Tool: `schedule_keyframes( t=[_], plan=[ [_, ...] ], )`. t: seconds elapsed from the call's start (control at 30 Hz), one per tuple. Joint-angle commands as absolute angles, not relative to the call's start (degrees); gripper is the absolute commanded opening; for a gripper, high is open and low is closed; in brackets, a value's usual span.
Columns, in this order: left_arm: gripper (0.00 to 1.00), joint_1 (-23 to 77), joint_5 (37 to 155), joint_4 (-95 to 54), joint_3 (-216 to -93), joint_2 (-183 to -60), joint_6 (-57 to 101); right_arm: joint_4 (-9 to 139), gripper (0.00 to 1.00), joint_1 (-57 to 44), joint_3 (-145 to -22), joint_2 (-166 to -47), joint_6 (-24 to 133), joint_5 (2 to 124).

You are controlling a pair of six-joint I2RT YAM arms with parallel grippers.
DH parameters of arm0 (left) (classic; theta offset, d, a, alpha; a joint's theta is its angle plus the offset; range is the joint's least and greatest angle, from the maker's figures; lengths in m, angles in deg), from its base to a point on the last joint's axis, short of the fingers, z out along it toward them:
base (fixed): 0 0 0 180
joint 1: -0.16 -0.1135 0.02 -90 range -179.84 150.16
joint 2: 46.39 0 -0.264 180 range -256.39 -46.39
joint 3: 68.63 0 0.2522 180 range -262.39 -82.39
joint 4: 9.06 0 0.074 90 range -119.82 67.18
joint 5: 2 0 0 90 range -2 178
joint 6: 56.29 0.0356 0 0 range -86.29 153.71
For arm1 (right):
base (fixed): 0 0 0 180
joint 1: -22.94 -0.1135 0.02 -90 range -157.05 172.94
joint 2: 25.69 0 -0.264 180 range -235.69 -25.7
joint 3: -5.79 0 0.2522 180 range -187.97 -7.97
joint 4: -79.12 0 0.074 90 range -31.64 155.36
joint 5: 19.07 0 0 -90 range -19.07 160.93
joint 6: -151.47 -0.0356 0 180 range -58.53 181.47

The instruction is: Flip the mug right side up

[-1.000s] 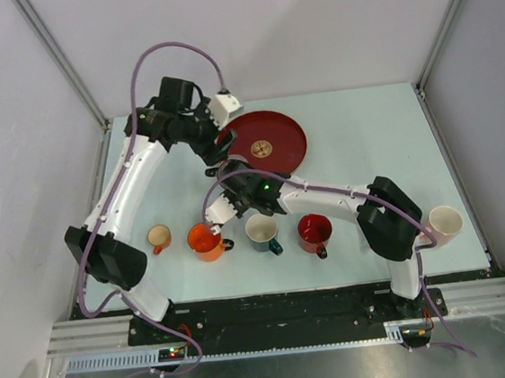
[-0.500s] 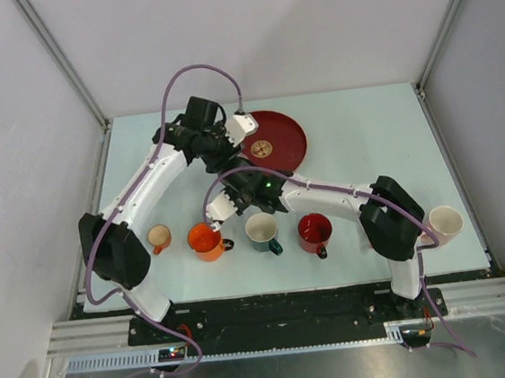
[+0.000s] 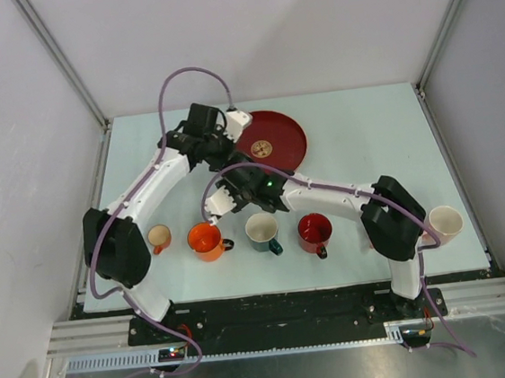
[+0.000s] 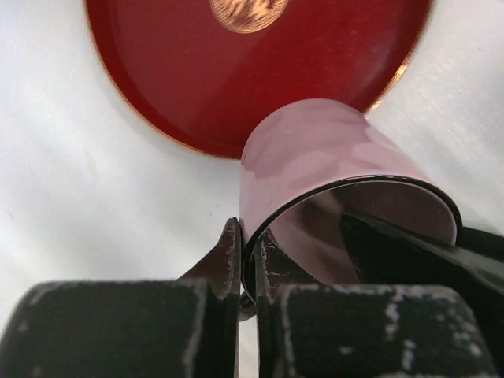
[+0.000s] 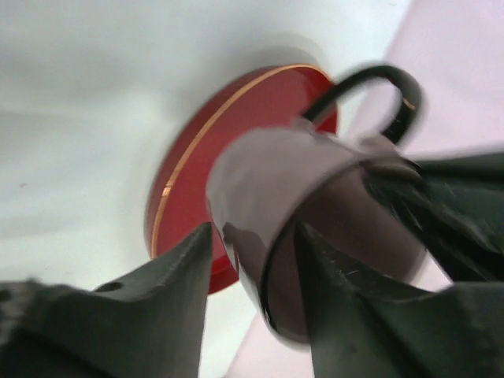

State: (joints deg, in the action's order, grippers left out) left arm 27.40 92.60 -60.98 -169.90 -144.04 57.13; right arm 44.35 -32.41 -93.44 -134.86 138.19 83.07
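From above, I am working on a pale blue-green table between white walls. My arms are meeting at the near-left rim of a round dark-red plate.

In the left wrist view, my left gripper is pinching the lip of a pink mug with a thin black rim. The mug is lying tipped, mouth facing me, base towards the plate.

In the right wrist view, my right gripper is straddling the same wall, and I cannot tell whether it is clamping.

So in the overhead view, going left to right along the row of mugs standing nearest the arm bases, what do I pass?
small tan mug → orange mug → teal mug → red mug → cream mug, set well apart at the far right.
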Motion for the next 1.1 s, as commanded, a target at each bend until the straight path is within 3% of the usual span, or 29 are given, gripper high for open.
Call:
schedule_keyframes(
  t=[0.0, 0.17, 0.5, 0.8, 1.07],
  plan=[
    [0.00, 20.8, 92.8, -54.9, -170.5, -143.1, 46.1, 57.9, 0.59, -33.7, -94.8, -130.3, 136.7, 87.3],
    [0.00, 14.2, 96.3, -54.8, -170.7, -143.7, 43.0, 60.4, 0.68, -34.3, -94.7, -130.2, 137.0, 87.4],
    [0.00, -2.9, 94.0, -55.0, -168.0, -143.3, 41.0, 60.3, 0.69, -35.4, -94.7, -129.4, 135.9, 89.3],
    [0.00, -21.9, 95.7, -54.7, -160.3, -141.6, 43.9, 58.4, 0.69, -34.1, -95.9, -127.4, 123.4, 84.7],
    [0.00, -28.1, 94.2, -52.9, -156.0, -143.3, 46.0, 56.4, 0.69, -33.2, -95.9, -127.2, 121.3, 83.6]
  ],
)
